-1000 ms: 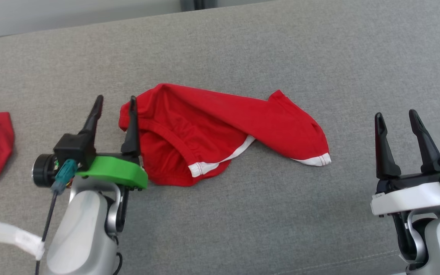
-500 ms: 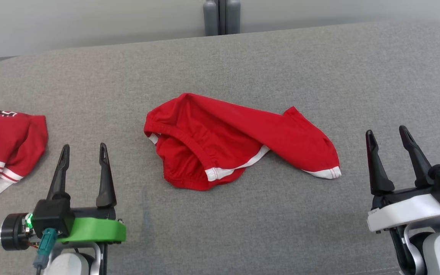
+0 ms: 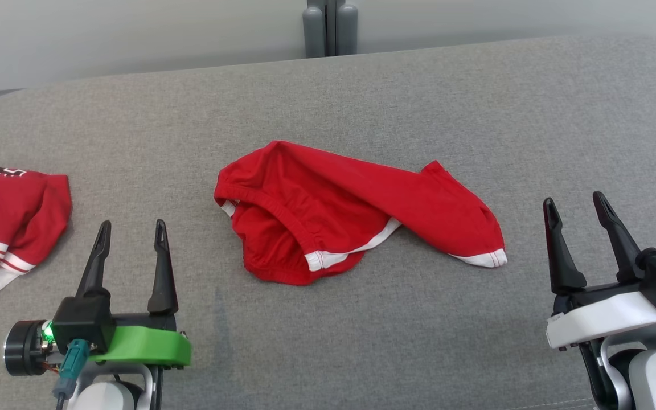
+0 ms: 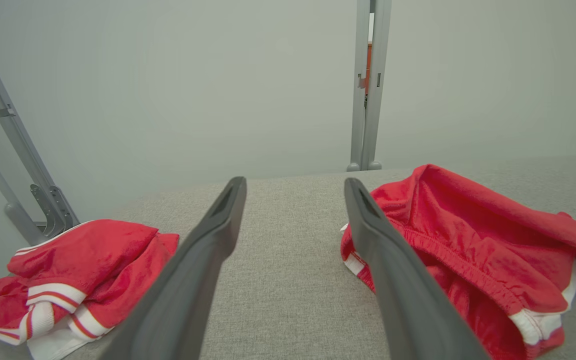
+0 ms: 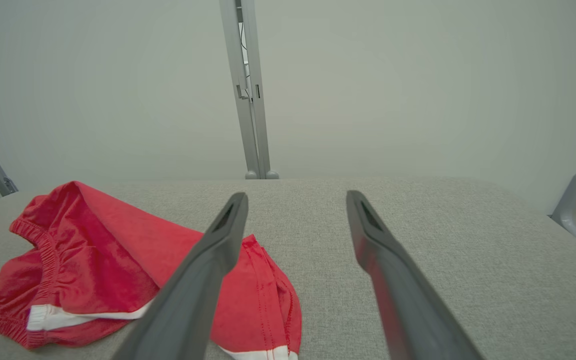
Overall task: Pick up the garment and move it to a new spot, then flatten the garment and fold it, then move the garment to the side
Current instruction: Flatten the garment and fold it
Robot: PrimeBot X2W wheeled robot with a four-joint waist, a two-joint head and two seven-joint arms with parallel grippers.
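Grey fabric-covered table (image 3: 419,102), pale wall behind, grey upright post (image 3: 331,28) at the far edge. Red shorts (image 3: 351,199) with white trim lie crumpled mid-table, elastic waistband toward the left, one leg hem pointing right. Left hand (image 3: 132,225) is open and empty, near-left of the shorts, not touching. Right hand (image 3: 573,199) is open and empty, right of the leg hem, clear of the cloth. Second red garment (image 3: 9,210) with white stripes sits bunched at the table's left edge, well apart from the shorts.
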